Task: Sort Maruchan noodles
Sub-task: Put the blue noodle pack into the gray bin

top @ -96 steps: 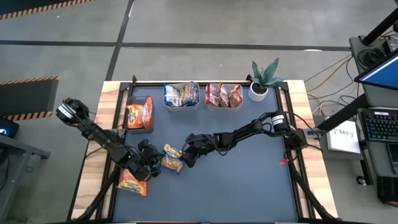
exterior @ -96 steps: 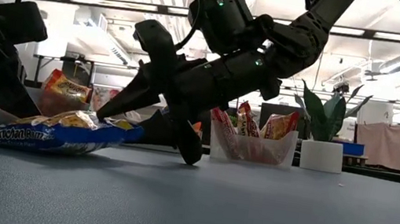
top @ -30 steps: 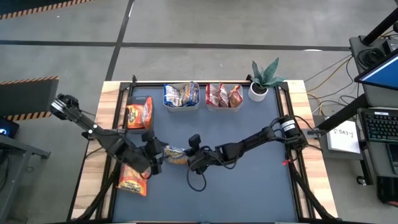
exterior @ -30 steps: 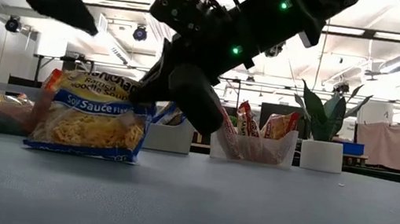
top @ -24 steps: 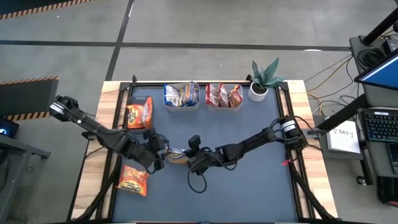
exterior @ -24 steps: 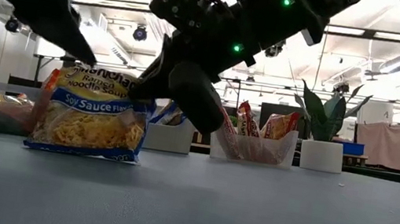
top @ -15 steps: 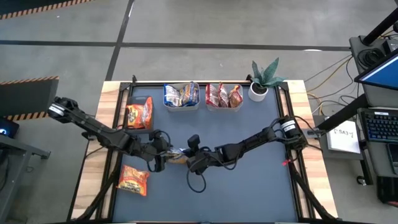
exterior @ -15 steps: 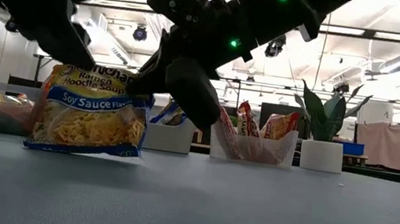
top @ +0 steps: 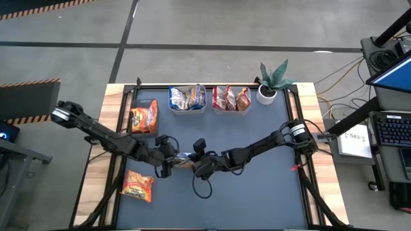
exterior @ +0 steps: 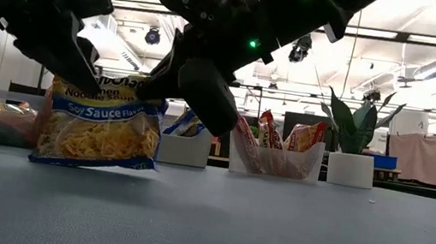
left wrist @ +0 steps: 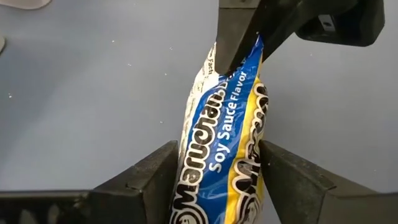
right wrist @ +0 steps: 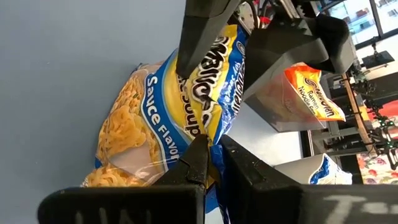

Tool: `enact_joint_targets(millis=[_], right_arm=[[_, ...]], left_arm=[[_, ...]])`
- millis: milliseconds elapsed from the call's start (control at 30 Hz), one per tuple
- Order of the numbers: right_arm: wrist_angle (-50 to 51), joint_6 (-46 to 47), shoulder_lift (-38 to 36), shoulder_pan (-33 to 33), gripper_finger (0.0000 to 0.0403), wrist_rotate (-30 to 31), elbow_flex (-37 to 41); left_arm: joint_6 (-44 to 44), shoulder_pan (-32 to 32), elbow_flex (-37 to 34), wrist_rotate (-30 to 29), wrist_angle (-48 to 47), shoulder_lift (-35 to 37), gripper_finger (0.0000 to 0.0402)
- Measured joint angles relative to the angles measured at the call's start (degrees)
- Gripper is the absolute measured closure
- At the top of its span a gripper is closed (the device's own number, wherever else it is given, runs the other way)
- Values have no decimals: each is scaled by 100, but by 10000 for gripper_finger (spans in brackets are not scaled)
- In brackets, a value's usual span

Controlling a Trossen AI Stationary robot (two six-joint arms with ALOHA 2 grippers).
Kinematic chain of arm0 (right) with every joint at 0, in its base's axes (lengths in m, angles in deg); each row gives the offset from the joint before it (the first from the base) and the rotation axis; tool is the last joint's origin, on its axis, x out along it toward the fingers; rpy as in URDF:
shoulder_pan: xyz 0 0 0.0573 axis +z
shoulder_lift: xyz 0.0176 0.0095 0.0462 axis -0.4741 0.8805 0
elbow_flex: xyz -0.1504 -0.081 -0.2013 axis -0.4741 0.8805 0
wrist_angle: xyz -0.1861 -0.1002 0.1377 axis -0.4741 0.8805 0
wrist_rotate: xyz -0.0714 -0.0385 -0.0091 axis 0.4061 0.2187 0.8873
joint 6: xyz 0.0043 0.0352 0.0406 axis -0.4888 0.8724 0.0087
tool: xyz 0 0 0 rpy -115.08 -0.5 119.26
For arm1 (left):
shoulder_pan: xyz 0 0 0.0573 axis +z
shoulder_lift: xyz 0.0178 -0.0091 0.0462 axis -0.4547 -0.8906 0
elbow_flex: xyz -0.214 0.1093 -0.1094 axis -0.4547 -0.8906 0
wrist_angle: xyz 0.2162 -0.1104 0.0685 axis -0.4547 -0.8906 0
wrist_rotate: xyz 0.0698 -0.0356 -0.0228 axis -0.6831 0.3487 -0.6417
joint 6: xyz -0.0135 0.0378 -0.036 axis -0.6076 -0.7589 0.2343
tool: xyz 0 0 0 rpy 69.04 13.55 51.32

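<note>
A blue-and-yellow noodle packet [exterior: 99,126] stands on edge at the table's [top: 257,192] middle-left, pinched at 1 edge by the closed right gripper [right wrist: 211,163]. The left gripper's [left wrist: 214,177] 2 fingers straddle it, spread wide and touching both faces. For a clean handover, the left should probably clamp firmly before the right lets go.

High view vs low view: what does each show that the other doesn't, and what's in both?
High view only: a red-orange packet lying flat on the mat near the left arm.

Low view only: the held packet's face, printed "Soy Sauce", upright just above the mat, and the room behind.

Both: the left claw around one end of the soy sauce packet, the right claw pinching the other, the red packets' tub and the potted plant.
</note>
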Motion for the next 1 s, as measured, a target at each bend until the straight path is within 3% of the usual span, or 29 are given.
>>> enact_joint_targets(millis=[400, 1000], right_arm=[[-6, 146, 0, 0, 377, -19, 0], [39, 599, -17, 0, 375, 96, 0]], left_arm=[[12, 0, 46, -19, 4, -88, 287], [13, -18, 96, -27, 16, -111, 297]])
